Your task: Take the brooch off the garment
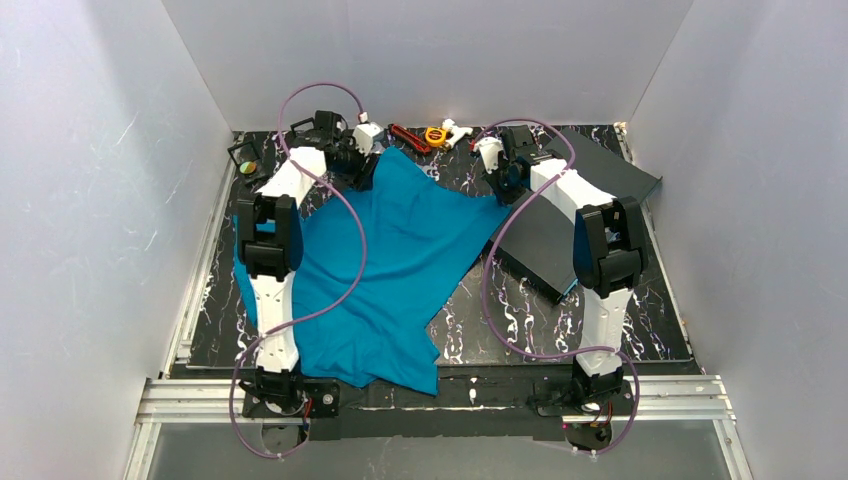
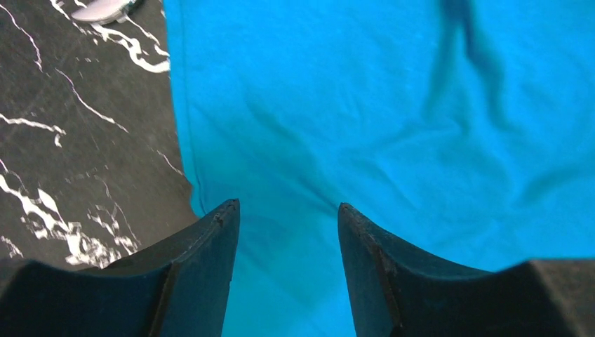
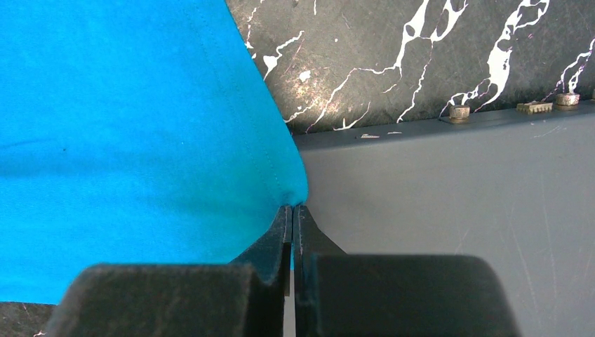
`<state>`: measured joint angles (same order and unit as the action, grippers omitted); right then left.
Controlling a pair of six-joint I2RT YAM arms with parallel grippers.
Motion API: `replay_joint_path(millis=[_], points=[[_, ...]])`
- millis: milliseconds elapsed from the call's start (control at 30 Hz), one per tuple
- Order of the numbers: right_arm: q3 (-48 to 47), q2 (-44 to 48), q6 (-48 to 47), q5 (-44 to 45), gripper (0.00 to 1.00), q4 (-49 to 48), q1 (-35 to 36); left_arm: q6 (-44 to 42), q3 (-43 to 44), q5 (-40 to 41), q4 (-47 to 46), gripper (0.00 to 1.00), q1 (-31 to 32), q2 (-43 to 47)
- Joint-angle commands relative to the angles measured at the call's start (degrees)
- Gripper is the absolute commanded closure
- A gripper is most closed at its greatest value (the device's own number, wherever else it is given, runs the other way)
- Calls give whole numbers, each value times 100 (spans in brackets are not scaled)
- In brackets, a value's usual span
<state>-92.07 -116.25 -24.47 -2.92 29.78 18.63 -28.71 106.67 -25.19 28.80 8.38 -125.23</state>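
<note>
The teal-blue T-shirt (image 1: 400,260) is seen spread over the left and middle of the black marbled table (image 1: 500,320), with its far corners reaching toward the two arms. The right gripper (image 3: 295,207) is pressed closed on the shirt's right corner. The hemmed cloth is pinched between the fingertips just where it meets the dark grey board (image 3: 449,196), which lies on the right of the table. The left gripper (image 2: 288,210) is held over the far left part of the shirt, close to its stitched edge, with its jaws about half open and nothing caught between them. Whether its fingers (image 2: 210,260) touch the cloth cannot be told. A small cluster of red, yellow and white items (image 1: 435,135) is seen at the table's far edge.
</note>
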Motion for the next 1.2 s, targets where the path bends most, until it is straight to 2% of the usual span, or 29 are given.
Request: replay_joint_path(millis=[0, 233, 367, 533, 733, 933, 1167], points=[[57, 93, -52, 0, 99, -51, -88, -139, 720, 538, -431, 50, 100, -456], [62, 109, -23, -62, 99, -42, -88, -611, 1054, 896, -703, 56, 216, -1022], [58, 88, -76, 14, 99, -51, -88, -1026, 1077, 1367, -873, 58, 336, -1304], [-2, -54, -178, 227, 99, -75, -96, -1290, 1500, 1821, -824, 59, 340, -1785], [-90, -253, -224, 468, 99, -166, -135, -1364, 1732, 1844, -955, 60, 340, -2078], [-282, -459, -225, 661, 99, -248, -206, -1427, 2290, 2197, -1099, 61, 331, -2477], [-394, -544, -232, 740, 99, -213, -246, -1304, 2505, 2184, -1375, 62, 313, -2574]])
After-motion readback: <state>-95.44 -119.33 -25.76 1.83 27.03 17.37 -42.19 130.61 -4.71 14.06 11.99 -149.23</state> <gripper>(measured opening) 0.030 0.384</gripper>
